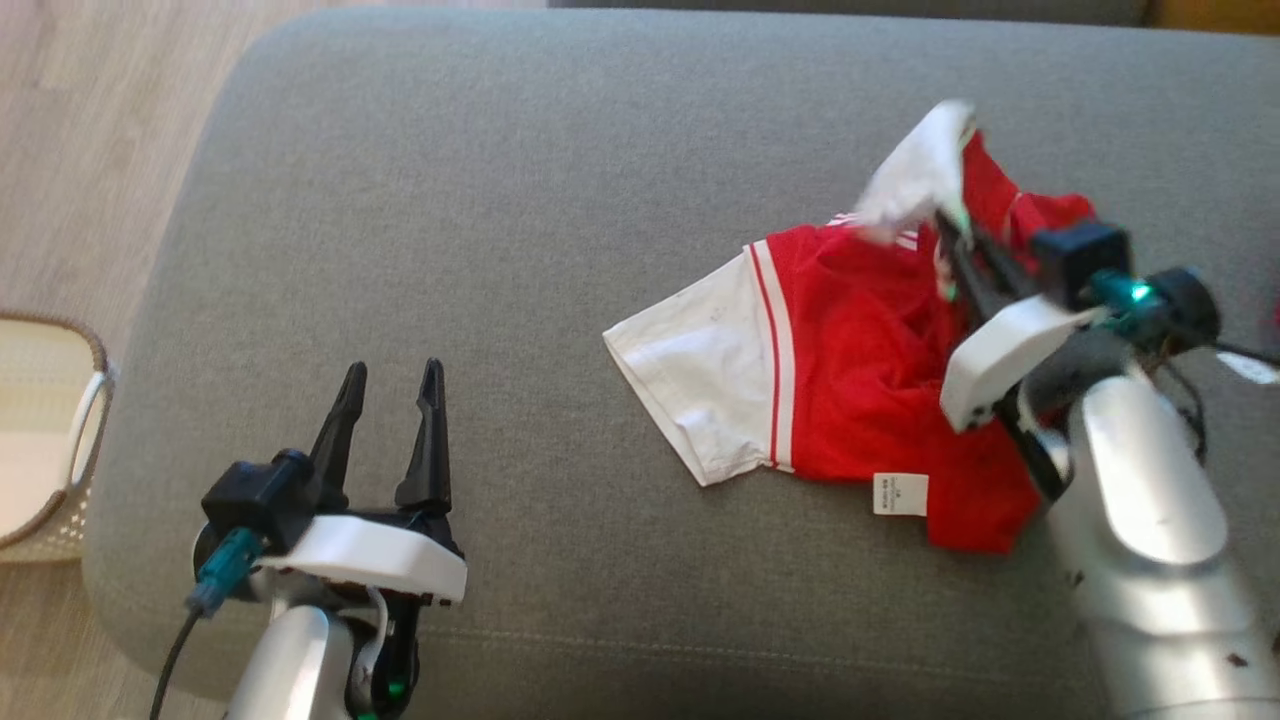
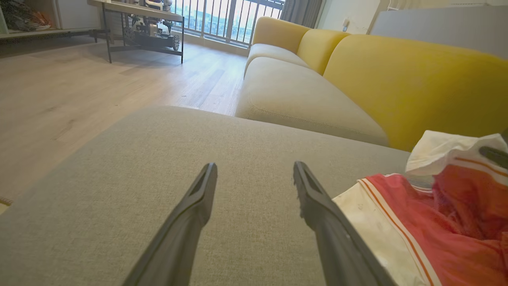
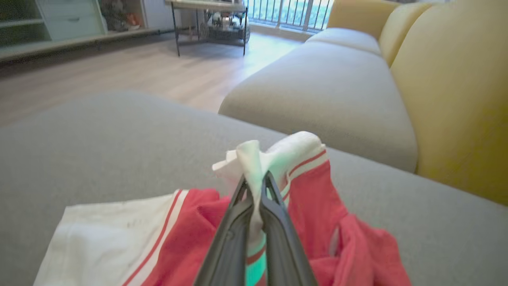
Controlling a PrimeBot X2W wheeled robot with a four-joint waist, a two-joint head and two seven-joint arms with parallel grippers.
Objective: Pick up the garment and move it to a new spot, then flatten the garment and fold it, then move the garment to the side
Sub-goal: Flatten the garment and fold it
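We see the garment (image 1: 860,370), a red jersey of thin, mesh-like cloth with white sleeves and narrow red-and-white stripes. It lies crumpled on the right part of the grey cushion (image 1: 500,200), a flat slab of woven fabric with rounded corners. One white sleeve (image 1: 700,380) spreads smooth toward the cushion's middle, and a small white label (image 1: 900,494) sits by the near hem.

The right gripper (image 3: 254,180) has its two dark fingers pressed together on a fold of white cloth at the garment's far end, and that pinched fold stands above the rest. The head view is smeared there, so we take it for the other sleeve but cannot be sure. The left gripper (image 1: 392,368) hangs over the near left of the cushion with its fingers spread wide, holding nothing, apart from the garment.

The cushion's left and middle give us open room. Past its left edge is pale wood floor (image 1: 80,120), where a woven basket (image 1: 50,430) is cut off by the frame. Beyond the far edge stands a yellow sofa (image 2: 397,79). The right forearm (image 1: 1140,480) hides the garment's near right corner.
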